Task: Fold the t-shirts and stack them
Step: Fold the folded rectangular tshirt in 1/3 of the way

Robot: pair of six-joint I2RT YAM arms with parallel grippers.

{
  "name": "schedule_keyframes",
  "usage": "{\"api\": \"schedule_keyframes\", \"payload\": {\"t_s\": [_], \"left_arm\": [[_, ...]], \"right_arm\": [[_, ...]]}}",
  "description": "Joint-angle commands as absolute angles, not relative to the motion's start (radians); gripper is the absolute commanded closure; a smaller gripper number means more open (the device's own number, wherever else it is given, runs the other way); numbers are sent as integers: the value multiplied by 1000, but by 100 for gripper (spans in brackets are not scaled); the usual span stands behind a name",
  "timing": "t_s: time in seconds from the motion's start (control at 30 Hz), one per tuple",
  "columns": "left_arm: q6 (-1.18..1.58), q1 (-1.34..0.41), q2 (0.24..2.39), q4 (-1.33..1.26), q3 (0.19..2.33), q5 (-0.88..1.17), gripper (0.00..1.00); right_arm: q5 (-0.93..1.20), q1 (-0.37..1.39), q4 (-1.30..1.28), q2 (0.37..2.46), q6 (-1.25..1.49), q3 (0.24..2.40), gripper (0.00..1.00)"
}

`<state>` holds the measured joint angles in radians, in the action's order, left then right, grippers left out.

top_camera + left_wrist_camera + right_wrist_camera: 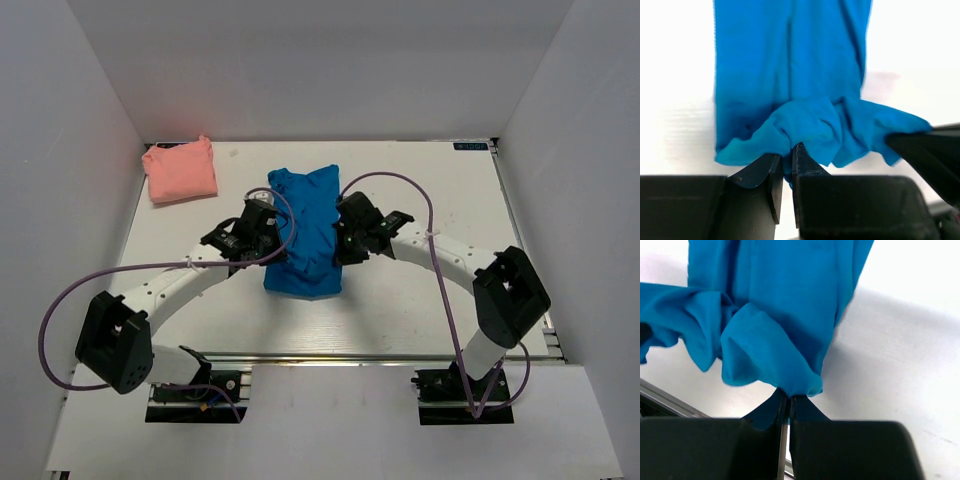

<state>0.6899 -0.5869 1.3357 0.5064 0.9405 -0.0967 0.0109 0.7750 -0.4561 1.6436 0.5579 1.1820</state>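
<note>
Blue shirt (303,228): mid-counter, lying lengthways away from the arms. The far part is flat and a bunched edge is gathered up between the two hands.
Pink shirt (180,172): a small square bundle at the far left corner of the counter (410,300), well apart from the action.
Left hand (791,150): jaws nearly together, nipping a wad of blue cloth on the shirt's left side.
Right hand (787,397): pinched tight on a rolled fold of the same shirt, right side.
Slip risk: both grips look like small bites on crumpled cloth. A quick pull could tug the fabric out of one hand and drop that corner.
Skew risk: the cloth sags in loose folds between the hands. If one hand leads the other, I'd expect a crooked, lumpy fold.
Drag risk: pulling low could slide the whole shirt across the counter instead of folding it.
Left arm: reaching in from the left base, wrist turned inward toward the shirt.
Right arm: a mirror image, elbow bowed outward, wrist aimed in at the left hand.
</note>
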Motion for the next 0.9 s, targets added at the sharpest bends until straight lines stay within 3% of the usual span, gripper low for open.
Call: {"api": "schedule_keyframes", "payload": {"t_s": [0.0,0.53,0.7,0.87], "left_arm": [[676,-548,1351,491,997,-172,97],[592,-453,1485,161,960,-3,99],[569,-431,1564,126,977,29,93],[592,-396,1644,163,1029,29,90]], "right_arm": [[49,746,-453,1677,517,1250,100],[261,603,-330,1819,499,1324,100],[308,581,-322,1868,494,1356,100],[377,545,-318,1928,502,1414,91]]}}
